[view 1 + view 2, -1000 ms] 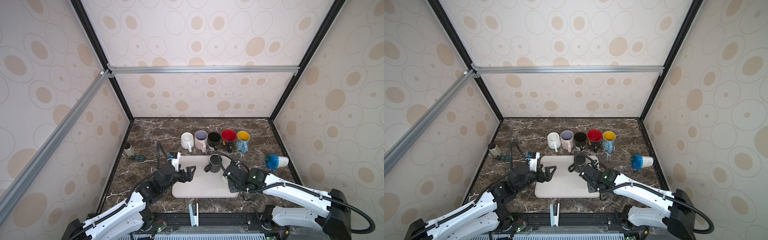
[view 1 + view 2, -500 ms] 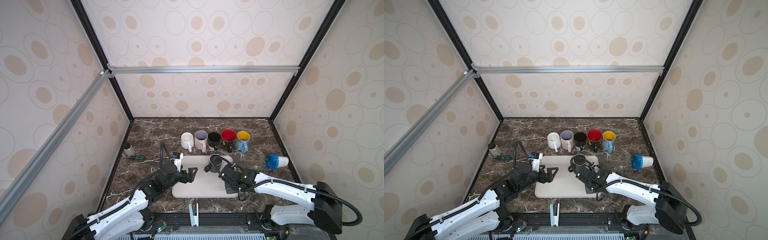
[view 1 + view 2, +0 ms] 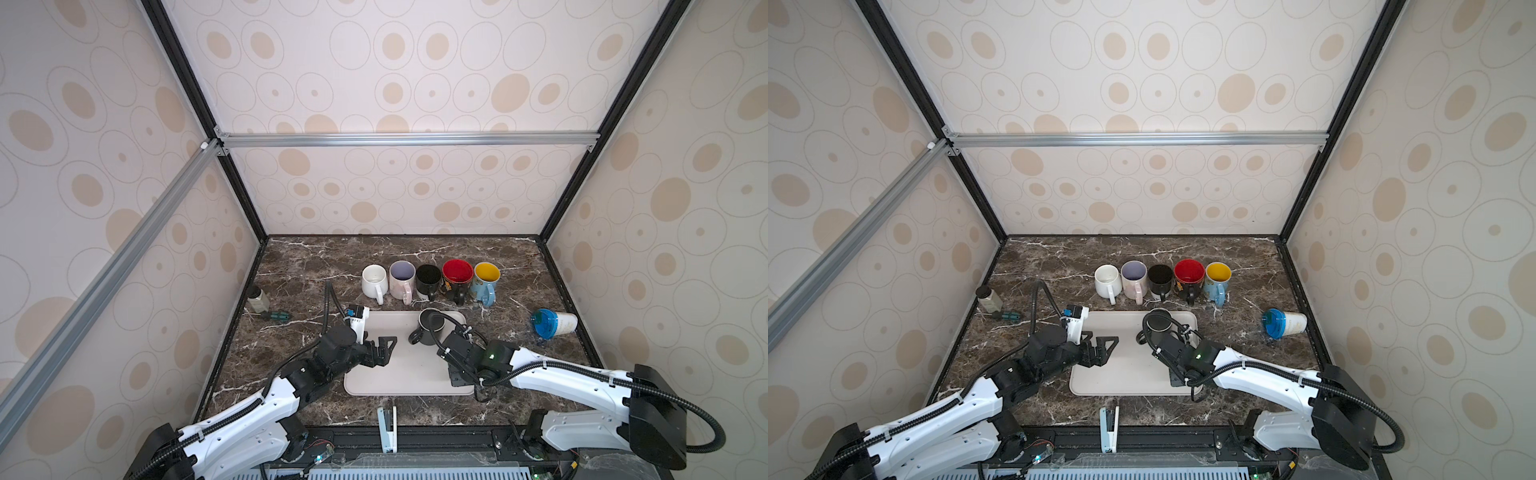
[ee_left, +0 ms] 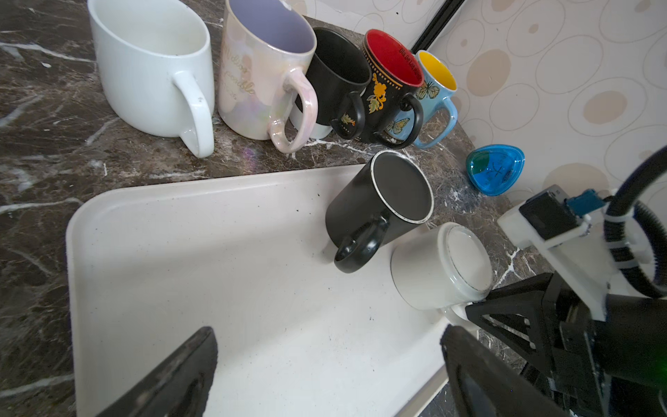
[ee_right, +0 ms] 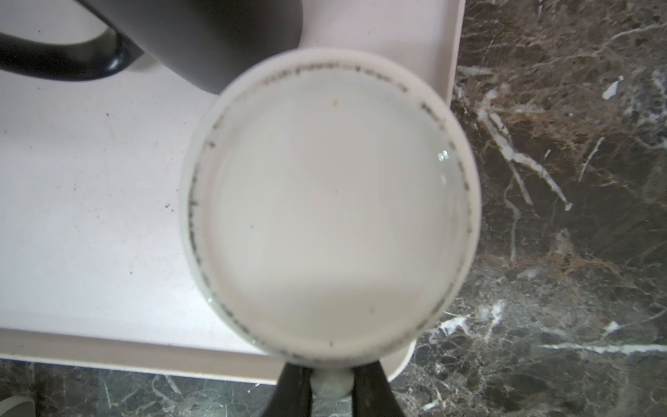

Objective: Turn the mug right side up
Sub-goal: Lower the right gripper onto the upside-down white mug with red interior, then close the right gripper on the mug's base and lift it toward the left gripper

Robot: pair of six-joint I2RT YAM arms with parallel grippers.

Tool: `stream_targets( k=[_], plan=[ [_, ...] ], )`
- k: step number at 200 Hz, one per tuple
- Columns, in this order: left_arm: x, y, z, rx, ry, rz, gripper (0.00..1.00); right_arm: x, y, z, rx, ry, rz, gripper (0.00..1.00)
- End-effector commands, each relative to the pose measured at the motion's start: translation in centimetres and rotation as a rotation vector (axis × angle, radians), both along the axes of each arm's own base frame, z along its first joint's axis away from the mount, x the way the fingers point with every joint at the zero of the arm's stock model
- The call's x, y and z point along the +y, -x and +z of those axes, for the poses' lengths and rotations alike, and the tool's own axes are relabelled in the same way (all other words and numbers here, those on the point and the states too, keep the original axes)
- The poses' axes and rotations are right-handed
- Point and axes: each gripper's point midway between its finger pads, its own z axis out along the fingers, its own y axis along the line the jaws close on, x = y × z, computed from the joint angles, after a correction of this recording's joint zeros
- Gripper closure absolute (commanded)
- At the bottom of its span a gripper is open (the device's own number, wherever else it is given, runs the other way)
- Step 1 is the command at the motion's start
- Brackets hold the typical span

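Two mugs stand upside down on the pale tray [image 4: 180,252]: a black mug [image 4: 379,205] [image 3: 430,328] and, beside it near the tray's right edge, a white mug [image 4: 440,267] [image 5: 328,202]. My right gripper [image 5: 330,388] is shut on the white mug's handle [image 5: 330,382], with a dark finger on either side. In both top views the right arm hides the white mug. My left gripper [image 4: 328,335] [image 3: 384,351] hangs open above the tray's left part, holding nothing, clear of both mugs.
Several upright mugs line the back, from a white one [image 3: 374,280] to a blue one with a yellow inside [image 3: 486,278]. A blue-lidded cup [image 3: 555,324] lies on its side at the right. A small bottle [image 3: 258,298] and a screwdriver [image 3: 276,316] sit at the left.
My right gripper has moved a little to the left at the white mug and closed its jaws on the handle. The left arm has shifted slightly over the tray and stays open.
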Motion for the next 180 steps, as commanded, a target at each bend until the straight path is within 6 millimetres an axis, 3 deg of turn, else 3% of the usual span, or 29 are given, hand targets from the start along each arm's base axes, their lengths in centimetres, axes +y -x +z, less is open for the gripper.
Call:
stream_targets(
  k=[1,53,128,180],
  plan=[
    [-0.7,-0.8,3.0,-0.062,0.048,-0.007,0.03,-0.8,0.5,-0.1,-0.007,-0.019,-0.031,1.0],
    [-0.7,-0.7,2.9,-0.061,0.058,-0.005,0.03,-0.5,0.5,1.3,-0.038,-0.075,-0.007,1.0],
    [-0.6,-0.6,2.6,-0.058,0.066,-0.002,0.03,-0.7,0.3,0.9,-0.017,-0.006,-0.006,1.0],
    [-0.3,-0.3,2.3,-0.044,0.075,0.004,0.03,-1.0,0.7,-0.9,0.011,0.019,-0.024,1.0]
  ],
)
